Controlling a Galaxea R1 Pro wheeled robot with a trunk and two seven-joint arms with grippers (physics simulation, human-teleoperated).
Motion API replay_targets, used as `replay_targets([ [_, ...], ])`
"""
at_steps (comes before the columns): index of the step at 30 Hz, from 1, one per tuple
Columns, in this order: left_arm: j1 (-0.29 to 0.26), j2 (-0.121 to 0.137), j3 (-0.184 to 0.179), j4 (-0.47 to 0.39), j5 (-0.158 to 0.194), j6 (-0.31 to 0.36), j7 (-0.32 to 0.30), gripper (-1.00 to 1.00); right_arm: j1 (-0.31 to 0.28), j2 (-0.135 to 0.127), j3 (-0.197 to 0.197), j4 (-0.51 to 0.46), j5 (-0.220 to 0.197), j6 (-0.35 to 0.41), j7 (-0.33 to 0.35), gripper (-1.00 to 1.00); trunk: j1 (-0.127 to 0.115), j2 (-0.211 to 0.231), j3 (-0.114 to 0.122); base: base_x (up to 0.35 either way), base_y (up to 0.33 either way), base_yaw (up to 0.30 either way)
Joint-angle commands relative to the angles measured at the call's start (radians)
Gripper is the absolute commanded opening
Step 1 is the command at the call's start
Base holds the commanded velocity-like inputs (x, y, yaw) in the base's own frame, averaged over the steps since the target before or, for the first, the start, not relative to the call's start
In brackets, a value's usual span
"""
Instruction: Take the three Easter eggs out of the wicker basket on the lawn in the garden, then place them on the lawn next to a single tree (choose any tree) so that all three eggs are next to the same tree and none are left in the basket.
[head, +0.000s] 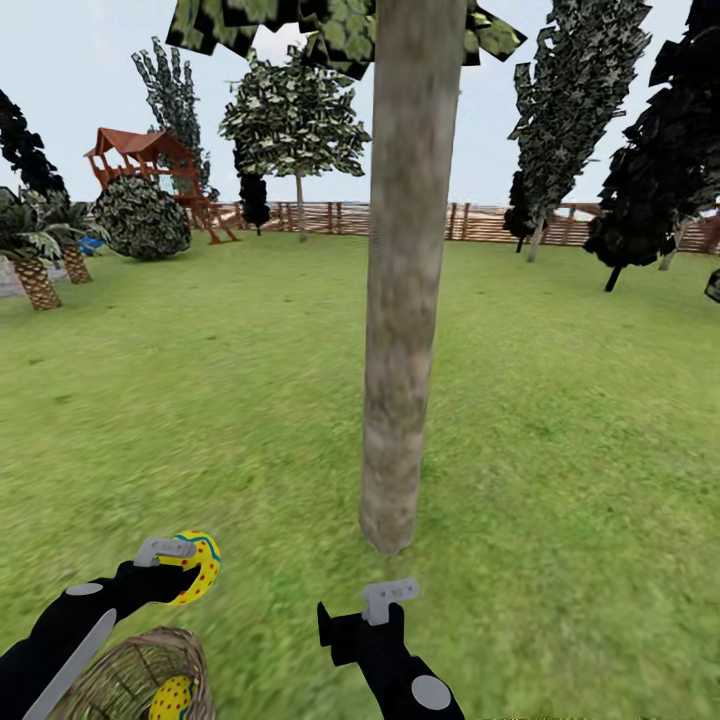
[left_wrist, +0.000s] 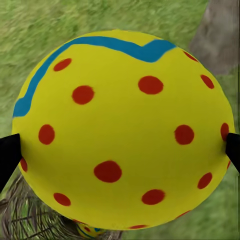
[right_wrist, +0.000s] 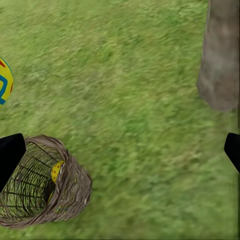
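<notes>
The basket (head: 140, 675) is cut off by the head view's lower edge, and the left arm hides part of its rim. The egg inside (head: 171, 697) shows only partly; whether another lies under it cannot be told. In the left wrist view the held egg (left_wrist: 122, 127) covers part of the basket (left_wrist: 20, 217) and a little of the tree (left_wrist: 220, 35). The trunk (right_wrist: 221, 55) is cut by the right wrist view's edge

Green, slightly patchy lawn (head: 560, 420) carries everything. The wicker basket (head: 140, 675) stands upright on it. The tree (head: 400, 330) trunk stands nearby.
</notes>
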Motion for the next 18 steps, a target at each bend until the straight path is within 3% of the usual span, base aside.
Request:
replay_targets([
  [1, -0.001, 0.001, -0.001, -0.001, 0.003, 0.004, 0.000, -1.00, -0.001, 0.000, 0.002, -0.001, -0.011, 0.003, -0.010, 1.00, 0.001, -0.002, -0.001, 0.000, 0.000, -0.213],
  [7, -0.001, 0.000, -0.002, -0.001, 0.003, 0.004, 0.001, -1.00, -0.001, 0.000, 0.002, -0.001, -0.010, 0.003, -0.010, 1.00, 0.001, -0.002, 0.005, 0.000, 0.000, -0.191],
  [18, -0.001, -0.001, -0.003, -0.001, 0.003, 0.004, 0.025, -1.00, -0.001, 0.001, 0.001, -0.001, -0.011, 0.001, -0.011, 1.00, 0.001, -0.002, 0.006, 0.000, 0.000, -0.014],
])
